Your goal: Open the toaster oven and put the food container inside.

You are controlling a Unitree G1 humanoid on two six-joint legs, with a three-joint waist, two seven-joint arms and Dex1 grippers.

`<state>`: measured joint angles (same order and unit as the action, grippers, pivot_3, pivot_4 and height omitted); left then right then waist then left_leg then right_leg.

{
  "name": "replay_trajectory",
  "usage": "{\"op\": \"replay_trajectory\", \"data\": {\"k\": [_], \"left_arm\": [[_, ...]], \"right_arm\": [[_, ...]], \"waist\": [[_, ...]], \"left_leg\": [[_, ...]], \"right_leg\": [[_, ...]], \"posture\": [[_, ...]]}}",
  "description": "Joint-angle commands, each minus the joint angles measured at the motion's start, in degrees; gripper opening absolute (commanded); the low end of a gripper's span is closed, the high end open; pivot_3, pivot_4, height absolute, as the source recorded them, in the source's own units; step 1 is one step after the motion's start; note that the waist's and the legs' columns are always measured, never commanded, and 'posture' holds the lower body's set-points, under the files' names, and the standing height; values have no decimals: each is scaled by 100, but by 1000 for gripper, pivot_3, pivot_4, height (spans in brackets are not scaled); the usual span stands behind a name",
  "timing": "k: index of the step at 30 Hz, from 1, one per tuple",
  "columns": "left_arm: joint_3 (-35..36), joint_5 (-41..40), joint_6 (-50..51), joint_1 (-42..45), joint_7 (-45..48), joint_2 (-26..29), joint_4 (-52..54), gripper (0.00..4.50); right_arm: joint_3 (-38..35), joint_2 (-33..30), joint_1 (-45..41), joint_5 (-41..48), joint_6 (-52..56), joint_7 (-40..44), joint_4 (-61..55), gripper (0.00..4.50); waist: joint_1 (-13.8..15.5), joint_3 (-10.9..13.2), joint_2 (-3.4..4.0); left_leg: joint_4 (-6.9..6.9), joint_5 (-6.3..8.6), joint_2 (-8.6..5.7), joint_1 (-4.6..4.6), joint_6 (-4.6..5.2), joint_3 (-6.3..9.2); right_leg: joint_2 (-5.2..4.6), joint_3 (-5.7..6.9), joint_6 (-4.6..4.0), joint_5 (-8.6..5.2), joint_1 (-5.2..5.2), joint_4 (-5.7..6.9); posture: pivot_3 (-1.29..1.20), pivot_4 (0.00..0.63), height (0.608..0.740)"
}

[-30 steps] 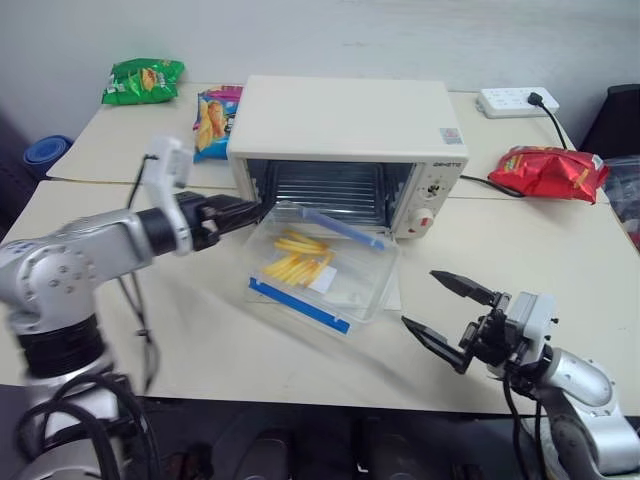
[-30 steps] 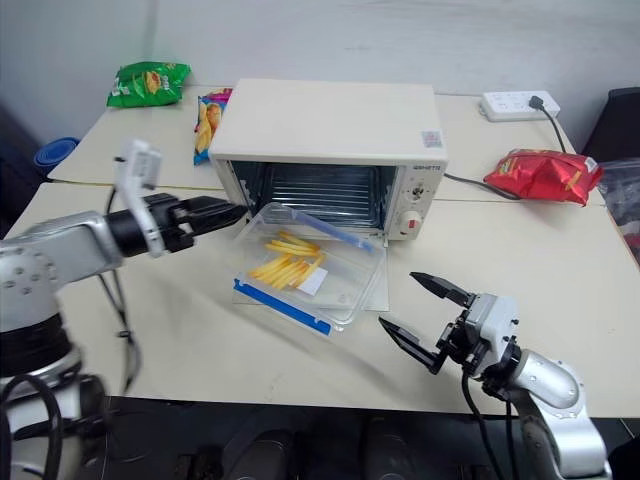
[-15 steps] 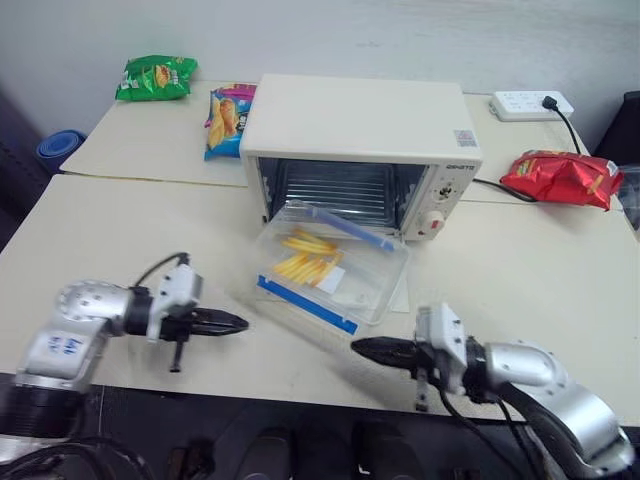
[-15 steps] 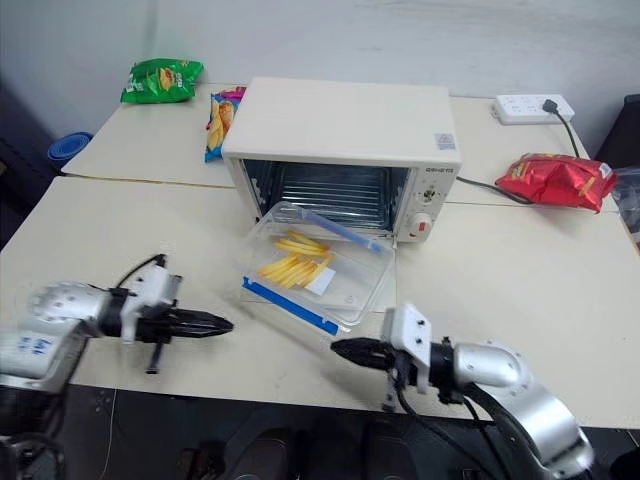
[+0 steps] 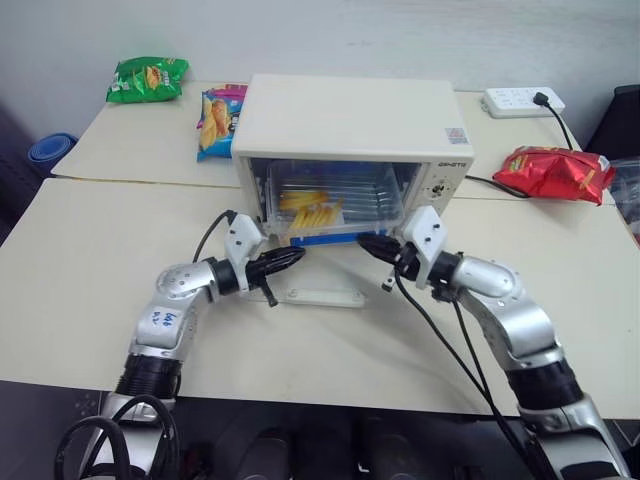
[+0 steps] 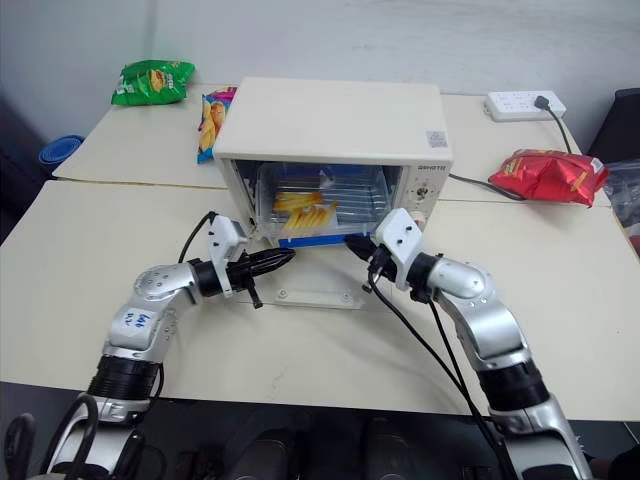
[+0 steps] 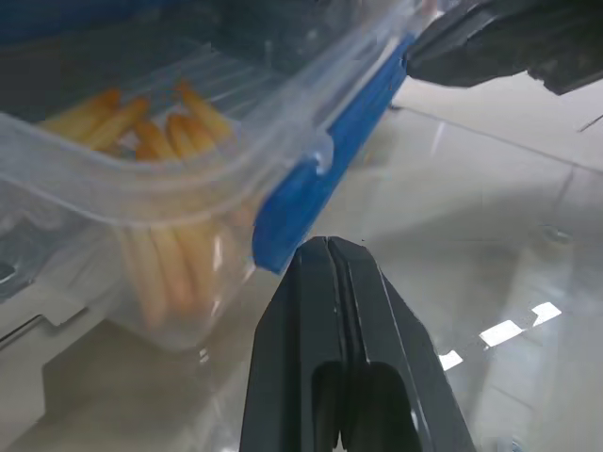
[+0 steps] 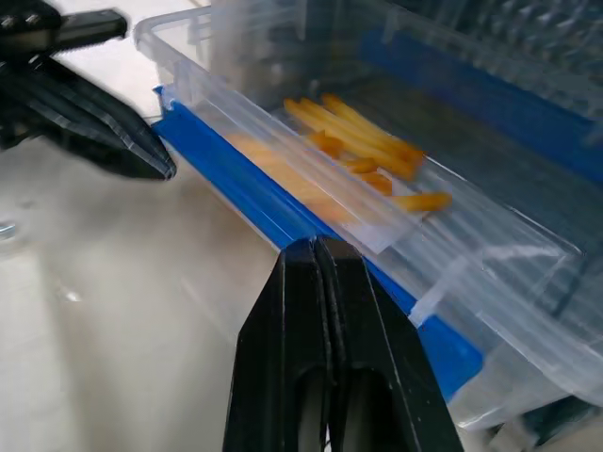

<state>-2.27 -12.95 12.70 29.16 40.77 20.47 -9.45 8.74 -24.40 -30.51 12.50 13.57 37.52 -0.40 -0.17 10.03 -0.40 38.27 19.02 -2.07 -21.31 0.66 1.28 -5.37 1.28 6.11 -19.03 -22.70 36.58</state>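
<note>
The toaster oven stands open on the table, its glass door lying flat. The food container sits only partway inside. My left gripper and right gripper, both pinched closed and empty, point at its blue front edge.

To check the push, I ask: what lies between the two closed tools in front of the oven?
In the left eye view, the food container's blue front edge and the open glass door lie between the left tool and right tool.
</note>
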Motion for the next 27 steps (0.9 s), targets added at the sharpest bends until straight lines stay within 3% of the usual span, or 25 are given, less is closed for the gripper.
{"op": "replay_trajectory", "data": {"k": [1, 6, 9, 13, 15, 18, 22, 25, 27], "left_arm": [[89, 368, -506, 478, -656, -220, -599, 0], [375, 104, -535, 573, -499, -113, -771, 0], [644, -590, -345, -34, 755, 542, -152, 0], [1174, -1315, -712, -837, 2129, 1370, 407, 1085], [1401, -1305, -1246, -1140, 2606, 1766, 414, 1630], [1749, -1878, -797, -1624, 3553, 2492, 681, 2471], [1746, -2152, -261, -1844, 4150, 3139, 935, 3658], [1758, -2369, -28, -1697, 4149, 3117, 1082, 4480], [1900, -2685, 161, -1606, 3981, 2878, 1134, 4480]], "right_arm": [[-18, 348, -294, -282, -447, -298, 476, 36], [-217, 473, -79, 287, 75, 109, -56, 36], [-705, -19, 469, 1120, 863, 548, -1022, 36], [-1203, -905, 1111, 1550, 933, 1386, -1334, 0], [-1295, -1320, 1360, 1356, 554, 1778, -1029, 0], [-1120, -1776, 1619, 802, -602, 2579, 78, 0], [-843, -1601, 1424, 509, -1311, 2970, 1136, 0], [-566, -1332, 1241, 320, -1734, 3173, 1623, 0], [-550, -1019, 1125, 468, -1862, 3204, 1668, 0]], "waist": [[0, 0, 0], [-8, -1, 0], [-30, -1, 0], [-42, 0, 1], [-18, 1, 0], [-6, 1, 1], [-9, 4, 6], [-25, 4, 6], [-24, 3, 6]], "left_leg": [[1, 0, 0, 0, 0, 0], [-5, 0, -6, -2, 0, 0], [-10, 0, -4, -6, -1, 2], [-13, 2, -5, -8, 0, 5], [-6, 2, -2, -1, 0, 6], [-11, 2, 1, 29, 1, 7], [-19, 7, 0, 25, 10, 6], [-18, 7, 1, 22, 9, 6], [-18, 6, 2, 23, 8, 6]], "right_leg": [[0, 0, 0, 0, 0, 2], [-4, 5, 0, 0, -10, 14], [-7, 8, 0, 0, -20, 15], [-10, 3, 0, 0, -24, 4], [-10, 5, -1, 0, -9, -22], [-10, 5, -1, 0, 21, -36], [-15, -1, -2, 0, 17, -44], [-13, 0, -1, 0, 15, -45], [-12, 1, -1, 0, 15, -43]], "posture": [[0, 150, 740], [0, 150, 740], [0, 150, 740], [0, 150, 740], [0, 150, 740], [0, 150, 740], [0, 150, 740], [0, 150, 740], [0, 150, 740]]}}
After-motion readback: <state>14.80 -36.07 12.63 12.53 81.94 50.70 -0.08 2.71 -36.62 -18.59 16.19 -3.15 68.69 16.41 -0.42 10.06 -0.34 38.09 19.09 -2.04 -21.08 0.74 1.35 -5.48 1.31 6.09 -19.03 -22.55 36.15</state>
